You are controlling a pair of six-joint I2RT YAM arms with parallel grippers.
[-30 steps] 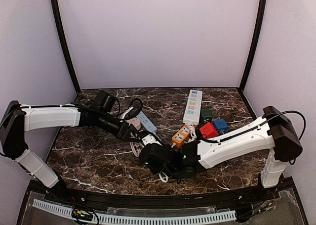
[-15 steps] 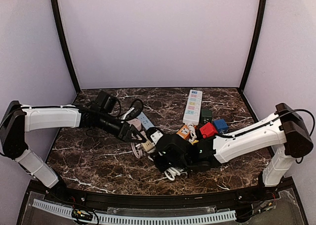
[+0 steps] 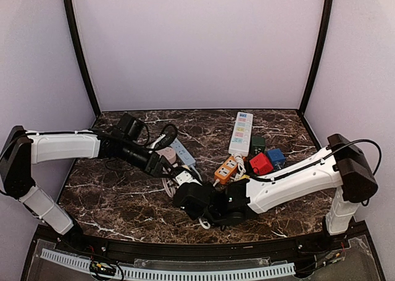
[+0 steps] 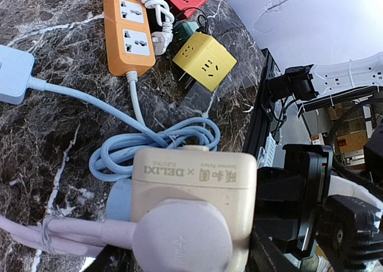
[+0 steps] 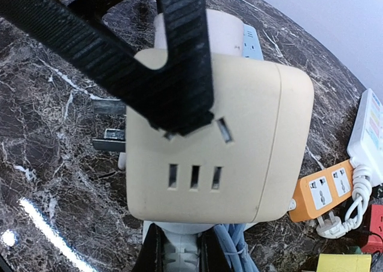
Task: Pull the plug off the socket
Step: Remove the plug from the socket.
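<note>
Well, cream cube socket w/ pale lilac round plug seated in it sits near-centre, just left of orange power strip. R gripper looks pinched on a pale plug at the cube's low edge. L gripper: fingers barely show, can't tell. Both look hard, light, slick plastic; cable soft. Grip plug body, pull straight; prob. stiff fit.

I'm looking at a beige cube socket with Delixi branding. A fat round lilac plug sits flush in one face, its cord trailing left.
</note>
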